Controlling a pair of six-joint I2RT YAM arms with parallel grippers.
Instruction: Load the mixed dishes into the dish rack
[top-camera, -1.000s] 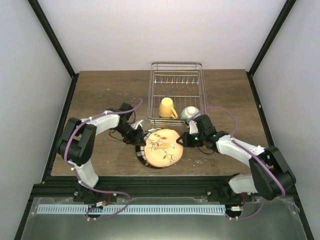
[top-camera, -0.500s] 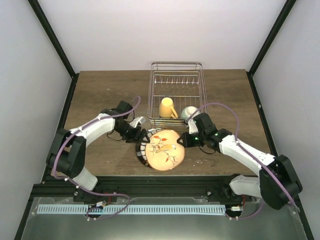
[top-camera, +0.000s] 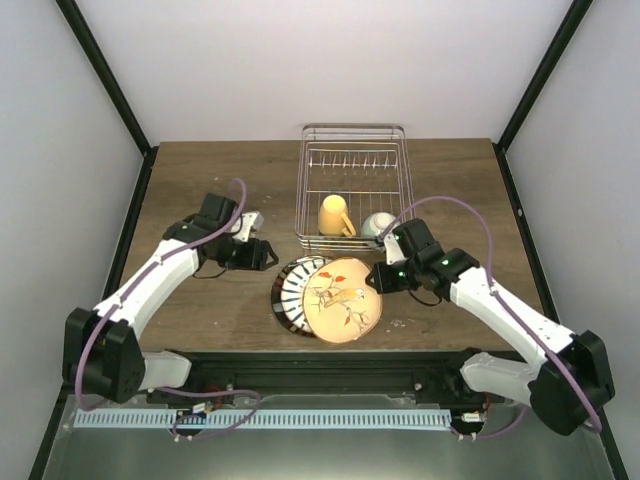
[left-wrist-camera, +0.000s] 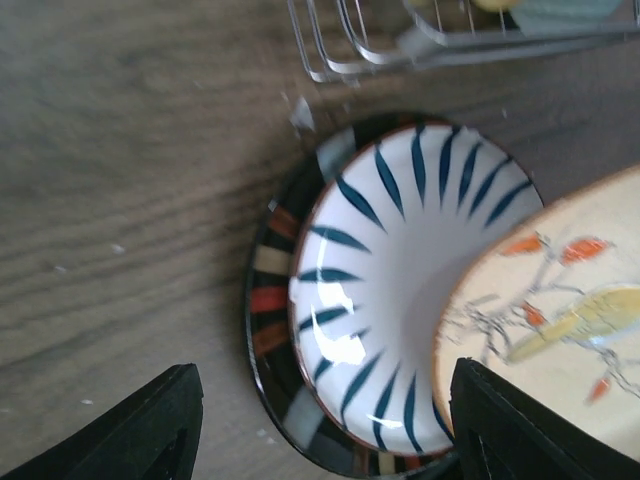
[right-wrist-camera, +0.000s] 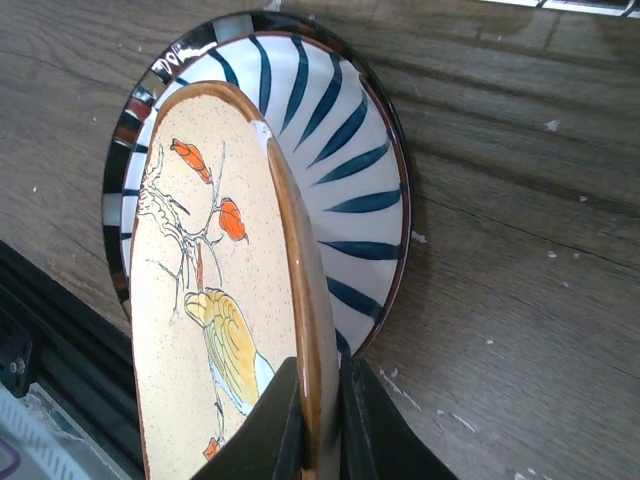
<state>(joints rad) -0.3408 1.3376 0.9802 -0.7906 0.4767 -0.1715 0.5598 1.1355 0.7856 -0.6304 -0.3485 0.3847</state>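
The orange-cream floral plate is tilted up on its edge over the plate stack, and my right gripper is shut on its right rim. Under it lies a white plate with blue stripes, resting in a dark-rimmed patterned plate. My left gripper stands open to the left of the stack, its jaws wide apart off the plates and holding nothing. The dish rack holds the yellow mug and the pale-teal bowl at its front.
The rack's row of upright prongs stands free at the back. The rack's front corner is close to the plate stack. Bare wooden table lies left and right of the rack, with black frame rails along the edges.
My left gripper has opened and pulled back to the left, off the plates. The right gripper has tilted the floral plate up and shifted it right, uncovering the striped plate.
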